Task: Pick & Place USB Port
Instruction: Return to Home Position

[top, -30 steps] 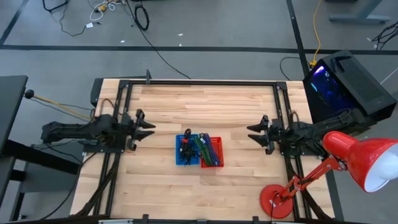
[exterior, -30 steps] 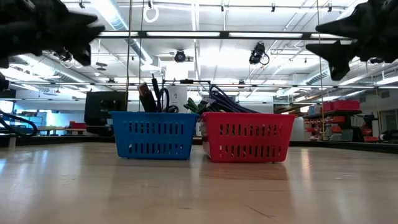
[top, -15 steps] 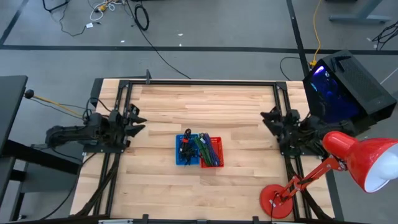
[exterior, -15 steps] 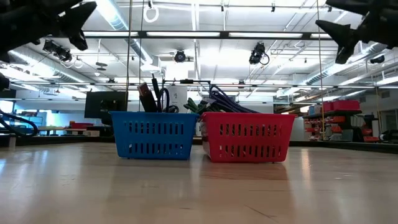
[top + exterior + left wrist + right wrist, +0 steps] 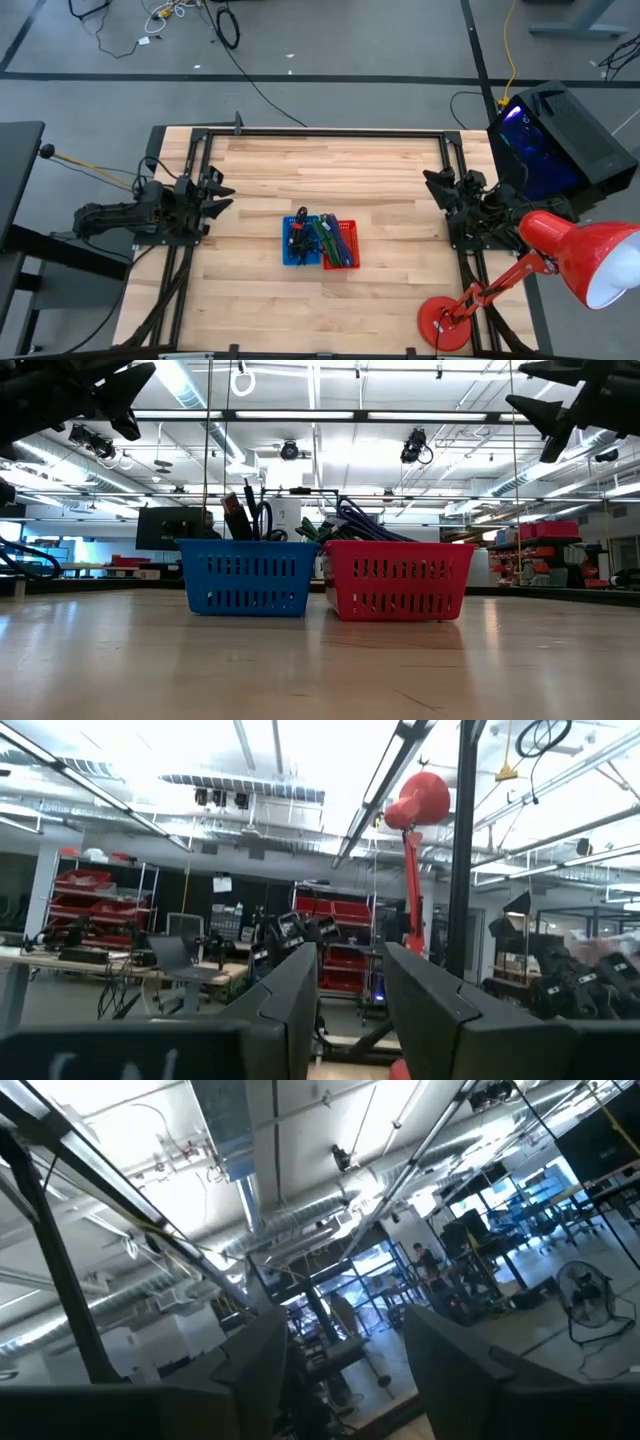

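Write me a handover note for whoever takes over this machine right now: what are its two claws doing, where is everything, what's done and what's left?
Left gripper: open, empty, raised at the wooden table's left edge.
Right gripper: open, empty, raised at the right edge.
Blue slotted plastic basket and red slotted plastic basket stand side by side mid-table. Black cables stick out of the blue one, dark cables out of the red.
Done: every cable in view sits in a basket.
Left: probably only parking the arms.

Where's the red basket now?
In the high view the red basket stands at the middle of the table, right beside the blue basket on the left arm's side; the left hand and right hand hover at the side edges.
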Action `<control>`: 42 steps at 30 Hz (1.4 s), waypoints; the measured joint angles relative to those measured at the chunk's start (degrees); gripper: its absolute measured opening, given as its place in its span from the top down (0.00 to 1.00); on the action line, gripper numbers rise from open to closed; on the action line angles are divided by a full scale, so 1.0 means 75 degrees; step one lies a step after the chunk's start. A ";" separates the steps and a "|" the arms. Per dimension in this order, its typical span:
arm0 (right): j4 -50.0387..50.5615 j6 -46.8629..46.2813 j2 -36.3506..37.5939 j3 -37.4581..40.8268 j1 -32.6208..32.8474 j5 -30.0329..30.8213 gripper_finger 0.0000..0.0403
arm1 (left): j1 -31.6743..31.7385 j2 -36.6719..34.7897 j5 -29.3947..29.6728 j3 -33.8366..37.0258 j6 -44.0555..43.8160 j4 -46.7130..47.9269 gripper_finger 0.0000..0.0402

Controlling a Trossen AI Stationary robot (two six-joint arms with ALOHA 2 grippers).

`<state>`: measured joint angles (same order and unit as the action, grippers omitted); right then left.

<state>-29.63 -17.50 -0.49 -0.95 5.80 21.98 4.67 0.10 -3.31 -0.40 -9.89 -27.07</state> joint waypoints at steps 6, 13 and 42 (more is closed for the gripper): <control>0.0105 0.0031 0.0000 0.0000 0.0000 0.0072 0.49 | 0.0000 0.0000 0.0002 0.0000 0.0003 -0.0006 0.70; 0.1208 0.1850 0.0000 0.0003 0.0006 -0.0483 0.49 | 0.0000 0.0001 0.0001 0.0000 0.0000 -0.0008 0.70; 0.3728 0.1728 -0.0132 0.0006 0.0006 -0.2395 0.49 | 0.0050 0.0006 0.0002 0.0000 -0.0251 0.0247 0.70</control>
<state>-1.67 -4.54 -1.48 -0.91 5.85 4.01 5.04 0.15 -3.29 -0.40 -11.77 -25.22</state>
